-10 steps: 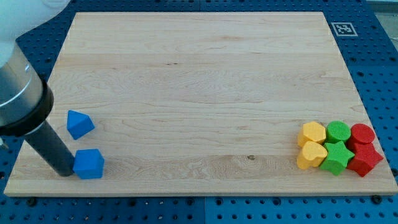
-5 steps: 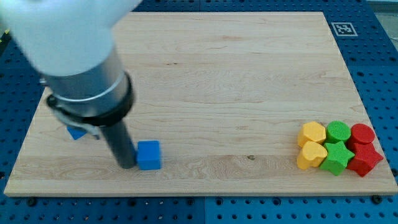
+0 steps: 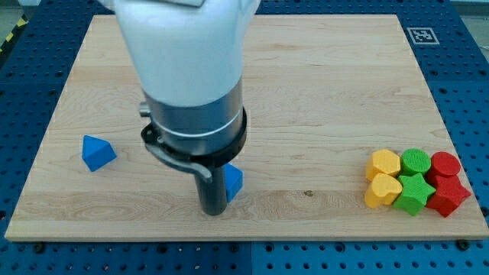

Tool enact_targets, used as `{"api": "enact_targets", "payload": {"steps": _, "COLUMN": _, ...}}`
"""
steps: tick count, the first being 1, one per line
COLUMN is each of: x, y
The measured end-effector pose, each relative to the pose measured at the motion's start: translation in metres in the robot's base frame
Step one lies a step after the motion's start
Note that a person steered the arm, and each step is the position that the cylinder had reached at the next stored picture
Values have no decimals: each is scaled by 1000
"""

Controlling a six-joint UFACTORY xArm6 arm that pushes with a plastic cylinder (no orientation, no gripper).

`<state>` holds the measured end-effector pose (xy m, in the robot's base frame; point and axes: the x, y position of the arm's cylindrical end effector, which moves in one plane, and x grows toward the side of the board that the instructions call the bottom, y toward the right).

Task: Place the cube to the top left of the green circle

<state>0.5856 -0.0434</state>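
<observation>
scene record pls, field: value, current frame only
tip: my tip on the board, against the blue cube's left side
blue cube: bottom centre-left, partly hidden by the rod
blue triangular block: alone at the view's left
green circle: in the cluster at the view's lower right
cluster: two yellow blocks, green star, two red blocks
task state: cube far left of the circle

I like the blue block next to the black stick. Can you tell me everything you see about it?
The blue cube is bright blue with a smooth, plastic look. Only its right part shows, because the rod hides the rest. It sits flat on the wooden board, near the view's bottom, a little left of the middle. My tip is right against its left side, seemingly touching it. No other block touches it; the coloured cluster is far to the view's right.
</observation>
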Motion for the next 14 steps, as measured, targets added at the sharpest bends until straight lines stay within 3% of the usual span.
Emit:
{"api": "enact_targets", "payload": {"steps": 3, "x": -72, "y": 8}}
{"api": "enact_targets", "payload": {"steps": 5, "x": -32, "y": -1}}
{"api": "enact_targets", "payload": {"steps": 7, "x": -42, "y": 51}}
{"api": "enact_targets", "payload": {"steps": 8, "x": -44, "y": 44}}
{"api": "enact_targets", "payload": {"steps": 9, "x": -75, "y": 30}}
{"api": "enact_targets", "payload": {"steps": 14, "x": -63, "y": 137}}
